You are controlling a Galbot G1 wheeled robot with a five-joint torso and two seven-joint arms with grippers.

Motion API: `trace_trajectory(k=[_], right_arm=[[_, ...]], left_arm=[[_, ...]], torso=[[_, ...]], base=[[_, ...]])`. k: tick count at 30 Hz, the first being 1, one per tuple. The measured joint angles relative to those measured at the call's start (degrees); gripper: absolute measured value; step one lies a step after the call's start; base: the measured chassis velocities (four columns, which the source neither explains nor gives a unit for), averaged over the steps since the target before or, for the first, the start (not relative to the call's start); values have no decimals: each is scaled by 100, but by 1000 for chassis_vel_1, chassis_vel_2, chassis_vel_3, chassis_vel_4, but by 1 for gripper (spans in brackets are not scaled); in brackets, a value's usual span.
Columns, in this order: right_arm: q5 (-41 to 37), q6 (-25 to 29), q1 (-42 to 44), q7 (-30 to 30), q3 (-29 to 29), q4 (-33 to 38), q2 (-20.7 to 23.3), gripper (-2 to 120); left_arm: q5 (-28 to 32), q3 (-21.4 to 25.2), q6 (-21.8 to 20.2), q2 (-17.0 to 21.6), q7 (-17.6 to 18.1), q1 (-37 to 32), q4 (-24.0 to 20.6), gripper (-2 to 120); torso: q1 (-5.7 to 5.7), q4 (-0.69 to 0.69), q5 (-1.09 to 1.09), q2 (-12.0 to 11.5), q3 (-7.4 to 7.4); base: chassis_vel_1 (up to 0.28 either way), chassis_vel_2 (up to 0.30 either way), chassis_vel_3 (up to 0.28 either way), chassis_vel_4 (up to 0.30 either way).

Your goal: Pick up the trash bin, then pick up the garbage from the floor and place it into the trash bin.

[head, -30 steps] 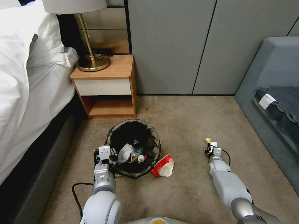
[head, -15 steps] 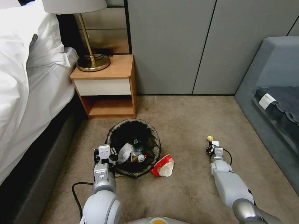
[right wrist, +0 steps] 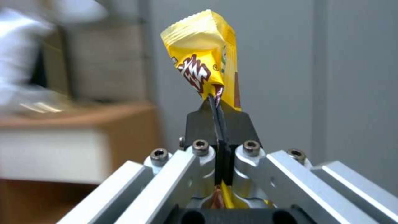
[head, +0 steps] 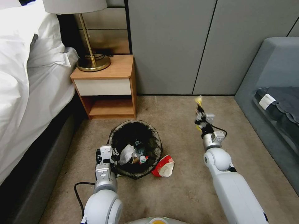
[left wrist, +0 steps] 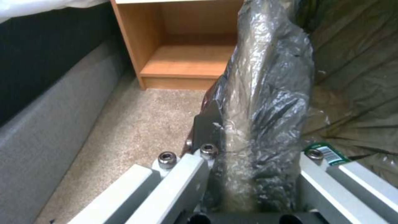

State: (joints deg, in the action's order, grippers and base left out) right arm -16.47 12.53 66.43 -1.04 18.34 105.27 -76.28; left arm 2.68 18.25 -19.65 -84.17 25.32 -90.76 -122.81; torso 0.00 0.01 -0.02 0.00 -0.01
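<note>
Head view: left claw clamped on the near-left rim of the trash bin, which sits on the carpet in front of the nightstand with tissue and other scraps already inside. Right claw is raised well right of the bin, pinching a yellow wrapper. One red-and-white wrapper lies on the floor, touching the bin's right side. Left wrist view: jaws closed on the bagged rim, plastic liner bunched between them; bed base and nightstand shelf behind. Right wrist view: jaws pressed together on the wrapper's lower edge, most of it standing free above the tips. Risks: grip on the wrapper is thin, so a fast swing toward the bin could flick it loose. Liner is slick, so the rim hold may slip or tip the bin if lifted.
</note>
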Motion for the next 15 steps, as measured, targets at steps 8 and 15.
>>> trace_trajectory(k=[8, 15], right_arm=[[342, 108, 844, -37, -1205, 1025, 185, 0], [682, 195, 1099, 35, -1908, 845, 241, 0]], left_arm=[[1, -2, -2, 8, -2, 3, 5, 0], [1, -17, -5, -3, -2, 20, 11, 0]], torso=[[0, -1, 2, 0, 0], [0, -1, 1, 0, 0]], base=[[0, 0, 0, 0], [0, 0, 0, 0]])
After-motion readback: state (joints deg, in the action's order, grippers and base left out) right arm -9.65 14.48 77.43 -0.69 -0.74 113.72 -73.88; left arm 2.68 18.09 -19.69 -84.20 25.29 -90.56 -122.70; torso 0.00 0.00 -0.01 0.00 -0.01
